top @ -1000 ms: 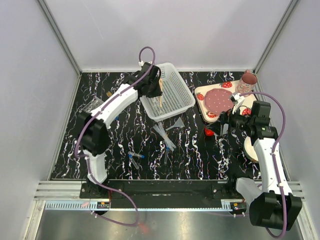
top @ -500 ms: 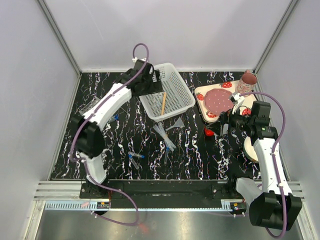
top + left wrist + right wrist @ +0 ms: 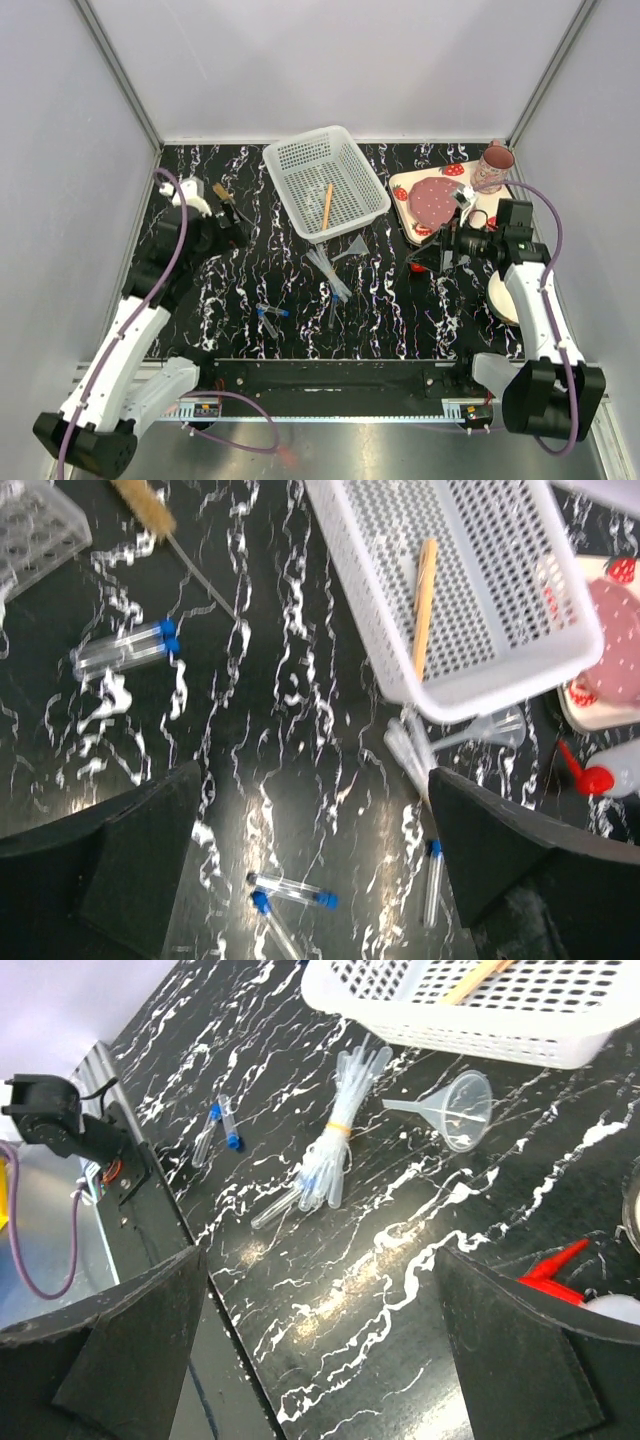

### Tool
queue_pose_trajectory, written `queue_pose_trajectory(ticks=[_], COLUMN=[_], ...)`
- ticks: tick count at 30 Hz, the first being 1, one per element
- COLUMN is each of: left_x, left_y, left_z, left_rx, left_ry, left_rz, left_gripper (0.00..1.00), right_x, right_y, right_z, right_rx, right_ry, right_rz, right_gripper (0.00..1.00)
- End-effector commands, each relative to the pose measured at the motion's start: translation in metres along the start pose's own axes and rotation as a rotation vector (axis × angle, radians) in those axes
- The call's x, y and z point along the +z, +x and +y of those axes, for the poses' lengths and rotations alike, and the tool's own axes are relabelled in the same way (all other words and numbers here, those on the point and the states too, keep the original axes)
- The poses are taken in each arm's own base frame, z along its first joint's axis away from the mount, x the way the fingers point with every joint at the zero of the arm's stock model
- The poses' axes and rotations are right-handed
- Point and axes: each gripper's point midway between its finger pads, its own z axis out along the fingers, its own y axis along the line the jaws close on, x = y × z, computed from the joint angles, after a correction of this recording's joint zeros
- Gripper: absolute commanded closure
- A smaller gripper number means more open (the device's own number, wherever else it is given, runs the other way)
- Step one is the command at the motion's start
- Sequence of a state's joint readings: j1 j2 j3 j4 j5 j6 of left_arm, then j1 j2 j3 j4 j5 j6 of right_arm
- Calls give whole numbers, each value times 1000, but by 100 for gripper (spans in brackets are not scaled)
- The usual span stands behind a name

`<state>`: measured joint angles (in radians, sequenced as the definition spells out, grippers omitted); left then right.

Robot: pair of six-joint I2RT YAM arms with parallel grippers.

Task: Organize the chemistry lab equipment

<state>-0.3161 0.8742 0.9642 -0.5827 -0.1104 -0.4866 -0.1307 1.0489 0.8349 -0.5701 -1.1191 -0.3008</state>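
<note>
The black marbled counter (image 3: 380, 320) carries everything. A white basket (image 3: 326, 185) sits at 12 o'clock and a strawberry-print tray (image 3: 396, 180) at 2 o'clock. The left end effector (image 3: 312, 810) hangs over the 9 o'clock side, its fingers spread wide with nothing between them. The right end effector (image 3: 320, 1260) hangs at 3 o'clock, likewise spread and empty. A clear tube rack (image 3: 35, 525) lies at 10 o'clock by the left arm, with a brush (image 3: 140, 505) near it. The red-capped squeeze bottle (image 3: 418, 265) lies on the counter close by the right end effector. A clear funnel (image 3: 462, 1108) lies on its side just at 6 o'clock of the basket. A banded bundle of pipettes (image 3: 335, 1140) lies beside the funnel. Blue-capped tubes (image 3: 125, 648) lie loose on the counter, a pair at 9 o'clock and more toward 6 o'clock. One wooden stick (image 3: 425, 590) lies inside the basket.
</note>
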Motion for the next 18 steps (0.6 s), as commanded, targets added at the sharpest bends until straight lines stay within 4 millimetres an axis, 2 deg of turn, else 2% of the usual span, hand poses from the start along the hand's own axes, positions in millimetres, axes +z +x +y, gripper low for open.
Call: queue_pose_trajectory(ticks=[1,2,3,4,5,8,12,14,16,17,18], left_x=[-10,-17,-13,-14,-15,-6,0,4,7,9,9], left_y=[26,27,43,48,51,79,93,99,104,108,108], left_z=[7,3,8,9,7,12,11,12,13,15,16], left_rx=[-42,-79,-94,-111,-147,-196,-232,-254,-272,-279,-288], left_ry=[56,84,81,87,109,119,130,119,108,100,94], left_rz=[-9,-27,1,4,-1,45,88,113,131,140,139], left_gripper=[1,1,1,1,1,1,1,1,1,1,1], right_x=[16,22,29,39,48,72,95,107,118,126,133], right_y=[-16,-16,-13,-7,-8,-2,14,30,40,47,52], right_z=[21,16,19,23,17,19,29,35,32,43,43], right_rx=[-101,-129,-148,-147,-170,-160,-220,-279,-306,-332,-344], right_ry=[-124,-102,-112,-126,-95,-94,-117,-112,-83,-106,-107], right_rz=[20,31,49,77,81,127,211,282,332,358,384], right_gripper=[0,0,0,0,1,0,0,0,0,0,0])
